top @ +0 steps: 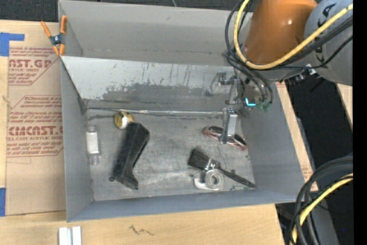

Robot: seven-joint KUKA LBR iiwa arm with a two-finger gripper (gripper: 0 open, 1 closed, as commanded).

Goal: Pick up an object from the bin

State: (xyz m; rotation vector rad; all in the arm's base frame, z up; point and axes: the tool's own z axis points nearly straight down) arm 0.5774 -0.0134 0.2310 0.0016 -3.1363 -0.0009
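Grey metal bin [143, 31] with sloping walls, seen from above, a few loose things scattered on its scratched floor. Reaching in from the right, the arm with its rounded orange cover [275, 23] and looped yellow cables [243, 8] above the bin's far right corner.

Gripper [231, 136] pointing straight down, low over the right part of the floor, not far from the foot of the back wall. Directly beneath its tip, a small flat red-and-pink looped thing [214, 132], sticking out to the left and to the right of the tip. Spread or pressed together, and touching the looped thing or just above it: cannot tell. Nothing visibly pinched or lifted.

Nearer the front, just below the looped thing, a small black brush with a thin dark handle [198, 159] lying at a slant, and touching it a shiny silver metal ring [210, 181].

Well apart on the left half of the floor, a black boot-shaped plastic piece [131, 155] lying on its side, toe toward the front. Just beside its upper end, a small round brass-coloured knob [122, 119]. Farther left, near the left wall, a small clear vial with a pale cap [92, 142], lying lengthwise.
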